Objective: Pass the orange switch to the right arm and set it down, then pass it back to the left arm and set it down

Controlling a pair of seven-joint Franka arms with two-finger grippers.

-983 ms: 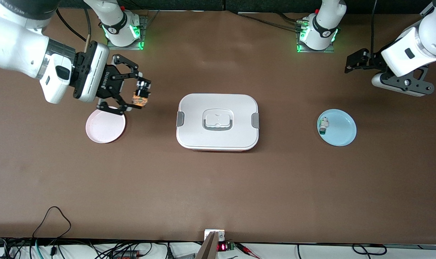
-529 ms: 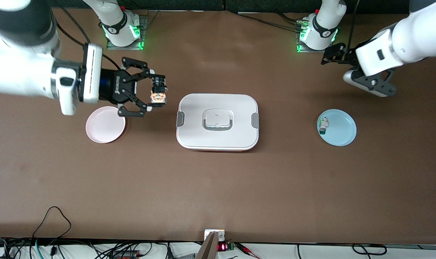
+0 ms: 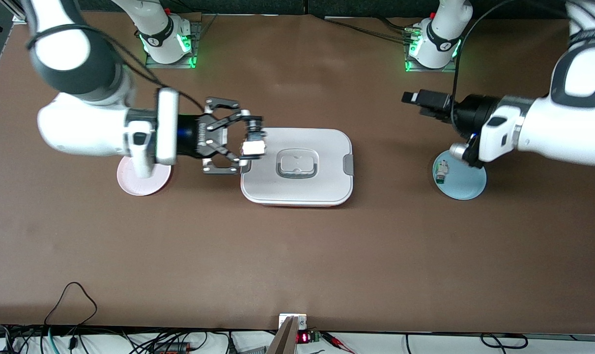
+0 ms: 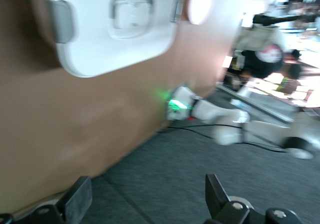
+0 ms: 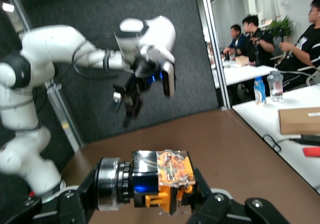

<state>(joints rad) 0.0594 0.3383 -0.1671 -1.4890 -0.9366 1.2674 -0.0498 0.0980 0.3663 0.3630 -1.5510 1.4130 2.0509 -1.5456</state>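
Fingers of the right gripper [image 3: 250, 140] are clamped on the orange switch [image 5: 172, 176], carried over the box [image 3: 297, 167] edge nearest the pink plate [image 3: 130, 184]. No writing can be read. The left gripper [image 3: 415, 101], jaws spread, is held over bare table near the blue plate [image 3: 467, 189].

A white box [image 3: 297, 167] with grey latches and handle sits mid-table on the plain brown table [image 3: 297, 255], a pink plate [image 3: 141, 183] toward the right arm's end, a pale blue plate [image 3: 462, 184] toward the left arm's, and the black switch [image 5: 160, 181] carries orange markings.
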